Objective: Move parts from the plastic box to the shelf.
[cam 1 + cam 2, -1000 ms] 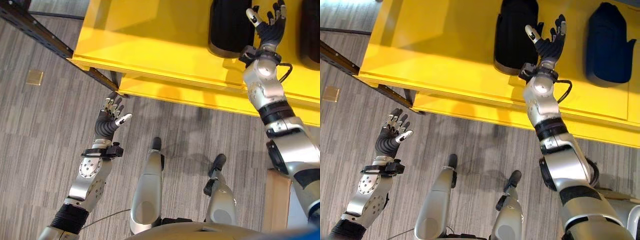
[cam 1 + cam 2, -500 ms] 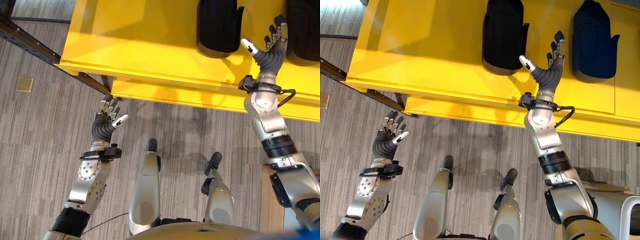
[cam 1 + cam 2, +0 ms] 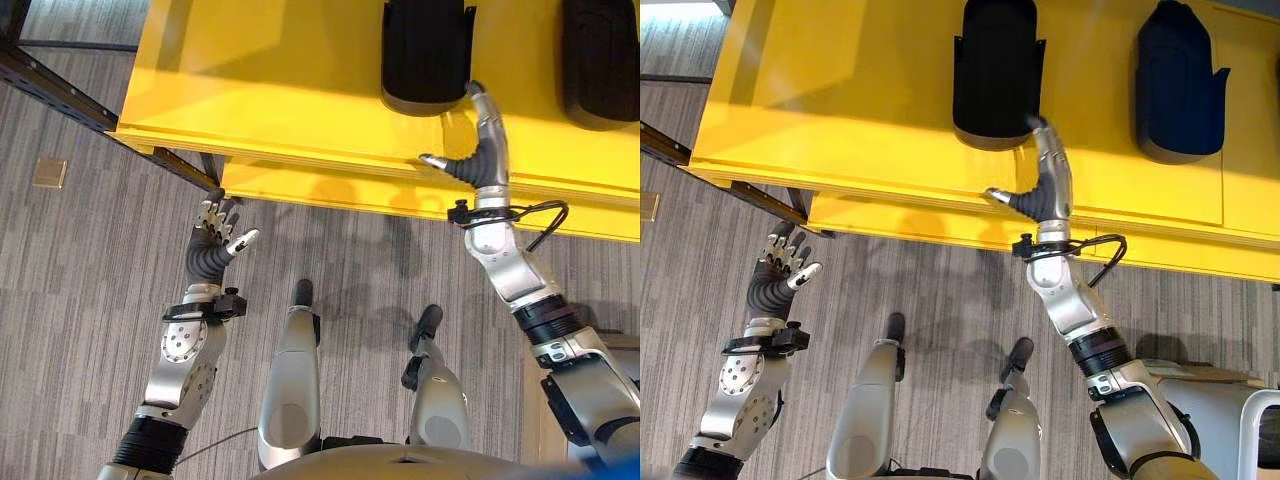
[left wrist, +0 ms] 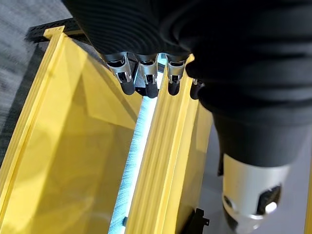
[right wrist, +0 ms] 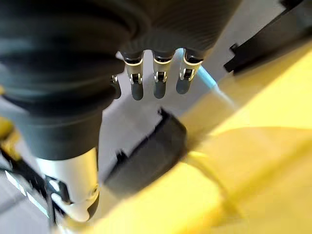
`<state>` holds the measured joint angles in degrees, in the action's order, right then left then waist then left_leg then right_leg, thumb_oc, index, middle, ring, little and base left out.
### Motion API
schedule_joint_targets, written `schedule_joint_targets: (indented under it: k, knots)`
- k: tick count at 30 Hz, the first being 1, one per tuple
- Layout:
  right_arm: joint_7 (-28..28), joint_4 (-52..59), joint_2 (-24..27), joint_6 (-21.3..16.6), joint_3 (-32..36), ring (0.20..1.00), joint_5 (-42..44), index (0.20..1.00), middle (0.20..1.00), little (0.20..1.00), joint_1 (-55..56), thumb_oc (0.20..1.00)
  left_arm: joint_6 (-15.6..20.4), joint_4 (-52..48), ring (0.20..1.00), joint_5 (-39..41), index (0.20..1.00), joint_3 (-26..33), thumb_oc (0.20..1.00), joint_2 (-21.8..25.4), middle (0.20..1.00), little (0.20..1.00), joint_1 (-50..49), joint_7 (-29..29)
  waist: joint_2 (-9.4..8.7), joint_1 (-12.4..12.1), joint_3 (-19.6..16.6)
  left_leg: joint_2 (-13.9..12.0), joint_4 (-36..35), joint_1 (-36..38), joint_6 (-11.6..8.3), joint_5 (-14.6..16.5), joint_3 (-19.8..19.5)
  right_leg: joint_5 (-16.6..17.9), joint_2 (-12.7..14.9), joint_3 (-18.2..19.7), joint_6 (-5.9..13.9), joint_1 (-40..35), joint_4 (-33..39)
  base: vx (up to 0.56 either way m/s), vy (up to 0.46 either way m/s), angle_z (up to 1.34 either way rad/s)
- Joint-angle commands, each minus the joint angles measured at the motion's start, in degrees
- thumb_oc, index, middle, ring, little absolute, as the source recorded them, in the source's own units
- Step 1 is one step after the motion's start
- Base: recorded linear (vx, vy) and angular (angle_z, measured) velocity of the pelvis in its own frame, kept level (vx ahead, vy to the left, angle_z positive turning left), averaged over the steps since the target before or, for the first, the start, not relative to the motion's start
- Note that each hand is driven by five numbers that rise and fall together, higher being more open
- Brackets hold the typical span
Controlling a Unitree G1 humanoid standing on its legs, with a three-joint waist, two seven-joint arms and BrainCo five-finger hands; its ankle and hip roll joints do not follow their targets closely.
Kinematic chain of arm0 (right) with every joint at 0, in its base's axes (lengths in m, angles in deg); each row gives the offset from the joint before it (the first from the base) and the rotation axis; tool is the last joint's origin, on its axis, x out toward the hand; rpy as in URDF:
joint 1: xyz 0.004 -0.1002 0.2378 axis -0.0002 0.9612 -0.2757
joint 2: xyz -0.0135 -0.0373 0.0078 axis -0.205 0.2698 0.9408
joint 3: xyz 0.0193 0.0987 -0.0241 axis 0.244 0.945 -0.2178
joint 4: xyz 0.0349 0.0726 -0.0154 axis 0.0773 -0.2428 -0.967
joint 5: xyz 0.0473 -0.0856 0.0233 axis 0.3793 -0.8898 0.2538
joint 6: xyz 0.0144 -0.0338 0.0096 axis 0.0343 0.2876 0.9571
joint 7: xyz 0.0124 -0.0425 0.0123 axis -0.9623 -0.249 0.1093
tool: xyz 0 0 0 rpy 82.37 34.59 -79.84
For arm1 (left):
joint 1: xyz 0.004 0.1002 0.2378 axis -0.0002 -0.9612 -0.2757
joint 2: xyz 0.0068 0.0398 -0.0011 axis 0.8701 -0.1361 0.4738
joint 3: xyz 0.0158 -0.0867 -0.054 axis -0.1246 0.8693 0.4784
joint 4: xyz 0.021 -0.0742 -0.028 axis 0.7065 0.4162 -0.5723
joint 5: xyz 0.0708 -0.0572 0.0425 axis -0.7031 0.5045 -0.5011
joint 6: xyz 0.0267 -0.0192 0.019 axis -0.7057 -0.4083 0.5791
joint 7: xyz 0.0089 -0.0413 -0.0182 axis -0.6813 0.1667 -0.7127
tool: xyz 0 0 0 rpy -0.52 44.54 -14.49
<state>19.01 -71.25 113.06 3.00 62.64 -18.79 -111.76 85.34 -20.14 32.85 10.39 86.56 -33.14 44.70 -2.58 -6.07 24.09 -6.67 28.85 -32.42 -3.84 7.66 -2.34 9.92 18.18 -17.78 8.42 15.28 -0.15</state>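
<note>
The shelf across the top of the frame is bright yellow. One part on it is black, the other part dark navy. The floor below is grey, finely striped.

No legible text, labels or numbers.

The yellow shelf looks smooth and a bit shiny, like painted metal. The two dark parts on it look like dull, matt plastic. The grey floor looks rough, like carpet.
</note>
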Motion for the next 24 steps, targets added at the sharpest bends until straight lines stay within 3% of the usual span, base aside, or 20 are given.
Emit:
schedule_joint_targets:
  k: [1,6,12,24]
  knots:
    - [-1.2,0.4,0.6,0.8,-0.9,1.0,-8.2,1.0,1.0,1.0,-1.6,1.0,4.4,-2.6,1.0,-3.6,1.0,2.6,1.0,-0.1,1.0,1.0,-0.8,-1.0,0.32,-1.2,-0.7,0.2,-8.0,1.3,0.86,-4.6,0.0,-7.2,1.3,-0.3,1.78,-6.3,-7.6,0.0,0.0,0.0]
    - [-0.8,-6.8,-1.3,4.3,-5.9,1.0,-16.1,1.0,1.0,1.0,-2.7,1.0,4.6,-2.0,1.0,-4.6,1.0,2.7,1.0,-1.1,1.0,1.0,-0.1,-1.3,0.47,-1.2,-0.7,0.3,-8.0,1.0,0.74,-4.6,-0.1,-7.1,1.3,-0.4,1.84,-6.1,-7.6,0.0,0.0,0.0]
    - [-1.0,-13.7,-3.3,6.5,-8.7,1.0,-19.5,1.0,1.0,1.0,-3.7,1.0,4.9,-1.6,1.0,-5.0,1.0,2.7,1.0,-1.5,1.0,1.0,0.1,-1.2,0.7,-1.4,-0.5,0.4,-7.7,0.7,0.68,-4.6,-0.2,-7.0,1.4,-0.5,1.82,-5.9,-7.9,0.0,0.0,0.0]
    - [-2.2,-18.2,-4.2,7.4,-8.1,1.0,-17.2,1.0,1.0,1.0,-6.3,1.0,5.2,-1.6,1.0,-4.8,1.0,3.0,1.0,-1.5,1.0,1.0,-0.1,-0.9,0.83,-1.7,-0.2,0.4,-7.5,0.7,0.69,-4.3,-0.3,-6.9,1.4,-0.3,1.74,-5.7,-8.2,0.0,0.0,0.0]
